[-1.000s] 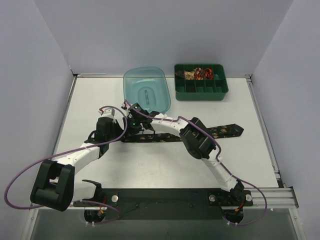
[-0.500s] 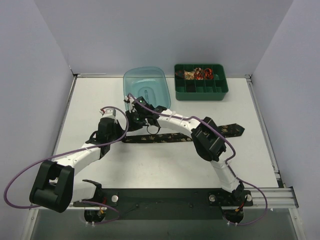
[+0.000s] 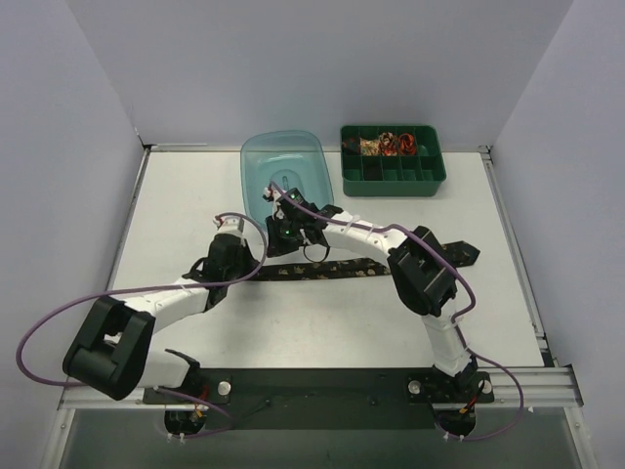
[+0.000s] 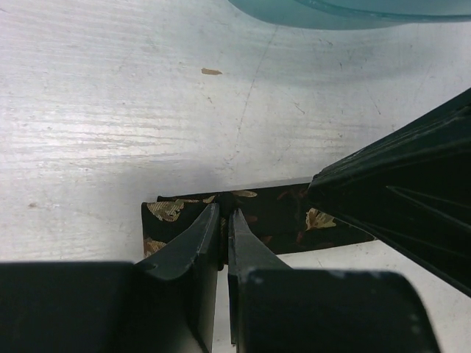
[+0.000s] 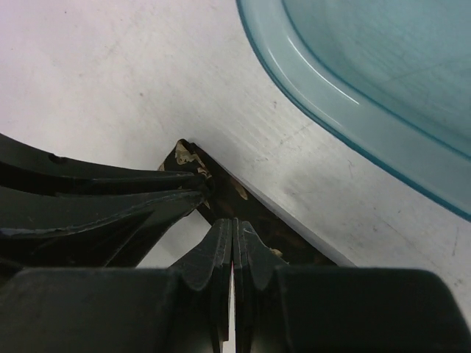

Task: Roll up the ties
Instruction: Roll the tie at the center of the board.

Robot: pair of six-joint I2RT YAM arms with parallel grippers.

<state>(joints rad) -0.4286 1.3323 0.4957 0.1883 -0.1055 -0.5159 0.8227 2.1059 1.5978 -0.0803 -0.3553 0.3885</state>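
On the table (image 3: 186, 205), near its middle, the tie (image 3: 337, 270) lies flat, running left to right. The left gripper (image 4: 225, 209) has its jaws nearly closed, pinching the tie's left end. Just beside it, the right gripper (image 5: 233, 235), jaws pressed together, touches the tie's far edge; I cannot tell whether it holds fabric. A blue tub (image 3: 283, 156) sits just beyond. Rolled ties (image 3: 389, 145) sit in a green tray (image 3: 391, 188) at the far right.

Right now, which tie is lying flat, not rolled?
The black gold-patterned tie stretched across the table; the red and beige coils sit in the green tray.
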